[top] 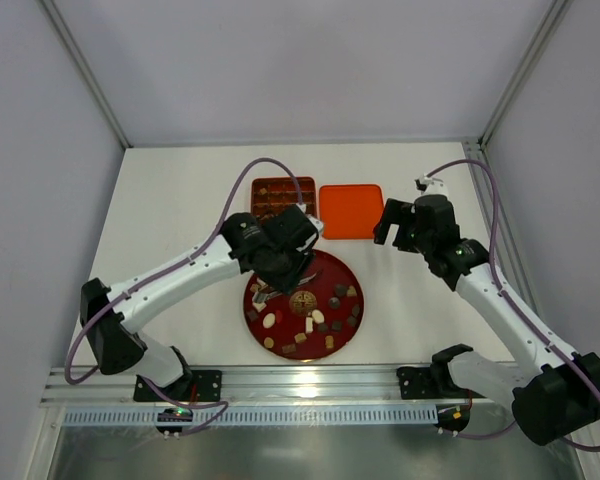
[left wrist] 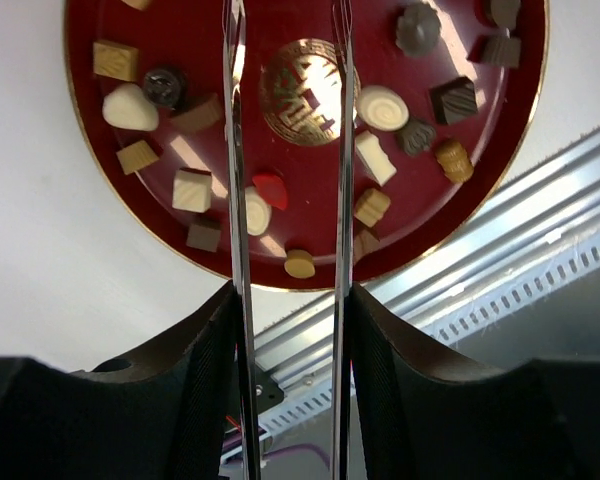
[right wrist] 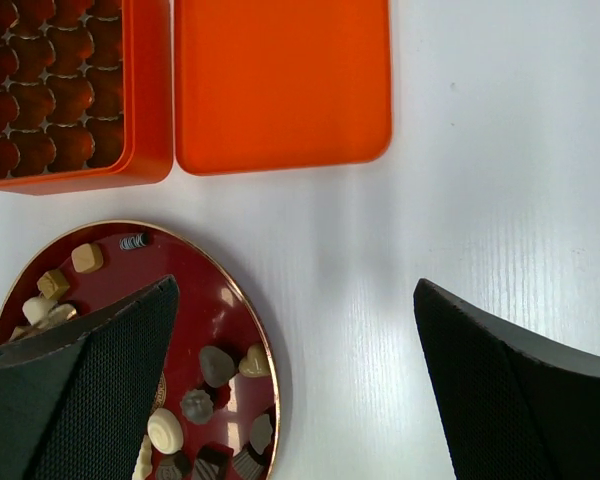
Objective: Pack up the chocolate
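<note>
Barely begun, I judge: chocolates (left wrist: 130,107) loose on red plate (top: 325,270), orange box (right wrist: 150,100) cups look empty; left gripper (left wrist: 288,20) apart, empty, over plate; right gripper (right wrist: 295,290) spread wide.

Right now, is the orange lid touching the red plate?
Apart. The right wrist view shows white table between the orange lid and the red plate.

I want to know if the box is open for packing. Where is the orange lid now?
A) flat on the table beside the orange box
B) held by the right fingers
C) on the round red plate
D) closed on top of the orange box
A: the orange lid lies flat on the white table next to the uncovered orange box, and the right fingers are open with nothing between them.
</note>
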{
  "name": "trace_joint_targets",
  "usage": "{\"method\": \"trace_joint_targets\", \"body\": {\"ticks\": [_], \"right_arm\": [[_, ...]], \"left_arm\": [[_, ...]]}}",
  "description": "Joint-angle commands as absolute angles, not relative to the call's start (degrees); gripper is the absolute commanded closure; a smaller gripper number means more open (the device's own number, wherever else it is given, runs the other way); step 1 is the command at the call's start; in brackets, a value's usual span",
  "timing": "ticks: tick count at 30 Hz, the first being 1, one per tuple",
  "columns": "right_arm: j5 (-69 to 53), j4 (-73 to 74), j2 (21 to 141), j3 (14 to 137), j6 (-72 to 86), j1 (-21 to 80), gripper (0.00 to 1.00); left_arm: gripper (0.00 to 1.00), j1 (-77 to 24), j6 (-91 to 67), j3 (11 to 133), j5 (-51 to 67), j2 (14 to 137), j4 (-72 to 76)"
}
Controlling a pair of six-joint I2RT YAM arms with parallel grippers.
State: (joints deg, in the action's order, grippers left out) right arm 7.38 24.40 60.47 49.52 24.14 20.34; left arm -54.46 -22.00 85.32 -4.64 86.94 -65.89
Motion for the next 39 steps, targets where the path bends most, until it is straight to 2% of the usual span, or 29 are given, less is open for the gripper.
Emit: {"method": "trace_joint_targets", "body": {"ticks": [1, 14, 33, 39], "right_arm": [[7.47, 24.79, 59.24, 51.59, 23.29, 19.6, 0.0], [5.89, 24.61, 58.45, 50.01, 24.17, 19.51, 0.0], [5.71, 24.87, 56.87, 48.52, 24.08, 19.51, 0.0], [5.8, 24.87, 56.42, 48.43, 23.91, 19.6, 0.0]], "left_arm": [[0.54, -57.56, -25.04, 83.59, -2.81, 84.02, -63.11], [0.48, -63.72, -26.19, 82.88, -2.37, 87.8, -60.82], [0.5, -65.57, -25.31, 84.99, -1.58, 94.92, -59.15], [0.55, -65.57, -25.22, 85.08, -1.41, 95.8, -58.8]]}}
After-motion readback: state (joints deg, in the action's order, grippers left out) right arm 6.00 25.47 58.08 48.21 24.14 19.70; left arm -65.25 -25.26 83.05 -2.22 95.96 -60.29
